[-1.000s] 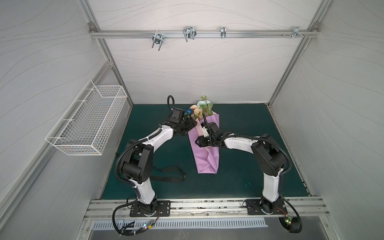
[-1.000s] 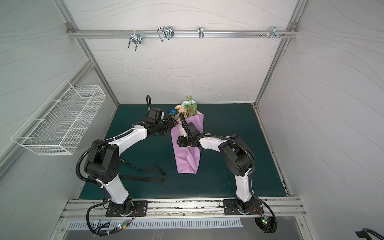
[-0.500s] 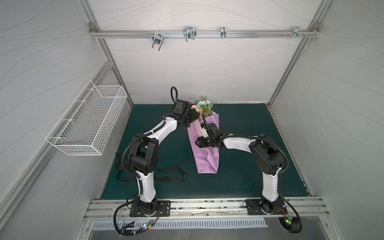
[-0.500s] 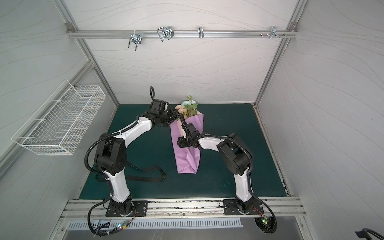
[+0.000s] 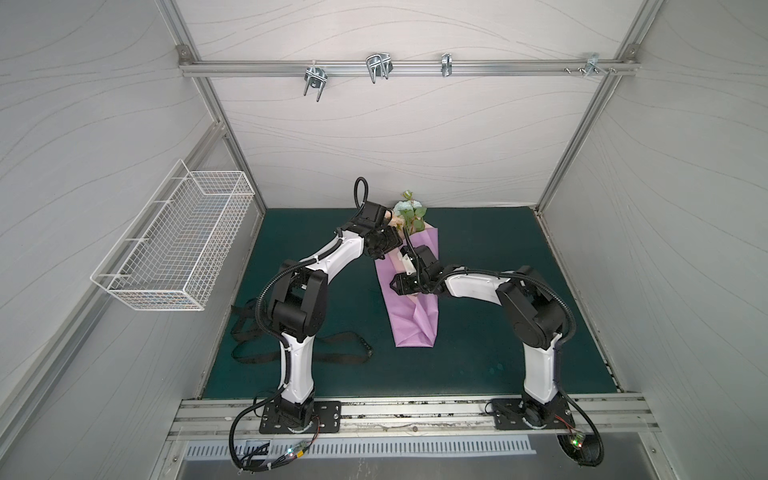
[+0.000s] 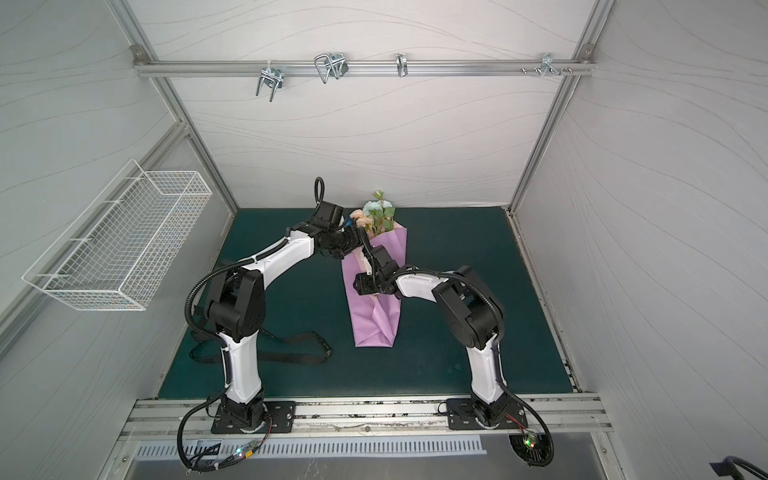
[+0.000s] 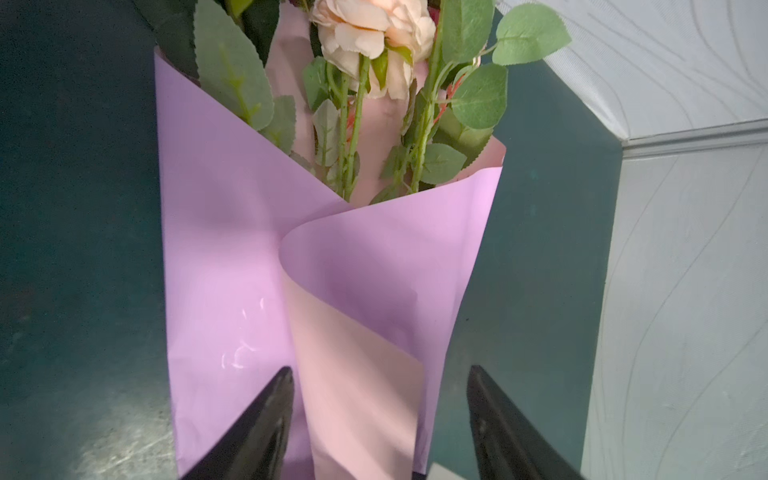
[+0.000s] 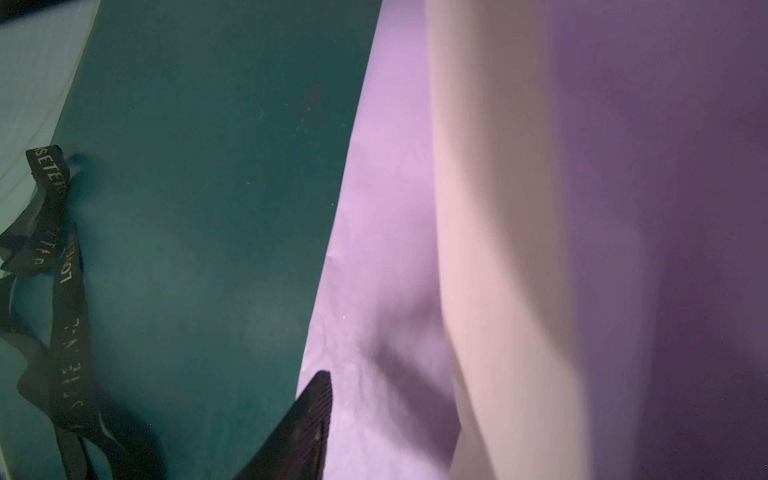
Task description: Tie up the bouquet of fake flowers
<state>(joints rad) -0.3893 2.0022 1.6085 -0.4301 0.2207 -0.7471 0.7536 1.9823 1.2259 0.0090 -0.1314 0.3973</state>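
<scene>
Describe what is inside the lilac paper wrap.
Inside the paper: green stems, leaves and a peach rose show at the open end. The lower stems are covered by the folds.

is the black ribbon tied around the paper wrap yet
No, the black ribbon lies loose on the green mat, apart from the lilac paper wrap.

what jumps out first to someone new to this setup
The lilac paper cone lying in the middle of the green mat grabs the eye first, with peach and pale blue flowers poking out of its far end by the back wall. Next come the black lettered ribbon sprawled loose on the mat's left side and the white wire basket on the left wall.
</scene>
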